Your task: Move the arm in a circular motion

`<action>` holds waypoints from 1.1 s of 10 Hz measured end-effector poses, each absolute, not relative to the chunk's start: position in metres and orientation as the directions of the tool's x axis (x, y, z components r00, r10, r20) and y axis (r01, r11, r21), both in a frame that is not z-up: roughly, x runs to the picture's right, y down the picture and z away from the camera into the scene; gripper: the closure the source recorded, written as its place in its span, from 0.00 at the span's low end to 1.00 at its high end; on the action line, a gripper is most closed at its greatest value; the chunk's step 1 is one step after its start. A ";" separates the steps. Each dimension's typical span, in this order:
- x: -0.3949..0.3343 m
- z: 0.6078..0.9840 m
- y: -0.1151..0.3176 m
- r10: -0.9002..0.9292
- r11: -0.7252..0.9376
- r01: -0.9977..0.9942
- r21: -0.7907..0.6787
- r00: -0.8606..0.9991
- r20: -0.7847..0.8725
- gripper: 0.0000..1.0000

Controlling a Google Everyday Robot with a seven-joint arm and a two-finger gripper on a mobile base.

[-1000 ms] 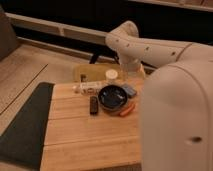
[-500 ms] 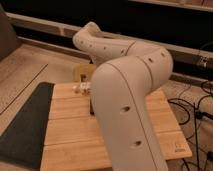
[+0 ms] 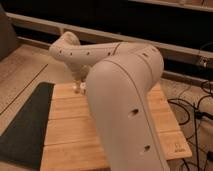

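The cream-white arm [image 3: 120, 95] fills the middle of the camera view. Its thick near segment rises from the bottom centre to a rounded elbow [image 3: 142, 60] at upper right. A thinner segment with small dark holes reaches left to a second rounded joint [image 3: 65, 45]. It then drops toward the far left part of the wooden table [image 3: 65, 130]. The gripper is hidden behind the arm, below that joint. A small pale object [image 3: 77, 87] shows just under the arm on the table's far edge.
A dark mat [image 3: 25, 125] lies along the table's left side. Black cables [image 3: 195, 115] trail on the floor at the right. A dark wall with a pale rail [image 3: 40, 25] runs behind the table.
The arm has swung left and nearer the camera. It now covers the bowl and other items that showed on the table one second ago. The elbow sits further left.
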State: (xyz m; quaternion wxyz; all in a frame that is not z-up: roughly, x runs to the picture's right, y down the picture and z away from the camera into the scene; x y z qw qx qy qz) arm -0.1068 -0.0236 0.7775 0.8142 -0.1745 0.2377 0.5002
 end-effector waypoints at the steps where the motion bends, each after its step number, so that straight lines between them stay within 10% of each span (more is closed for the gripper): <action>1: -0.116 0.762 -0.012 0.736 0.428 -0.900 -0.087 0.402 -0.545 0.35; 5: -0.077 0.710 0.020 0.783 0.319 -0.944 -0.090 0.315 -0.536 0.35; 11: 0.108 0.708 -0.018 0.848 0.135 -0.952 0.273 -0.032 -0.529 0.35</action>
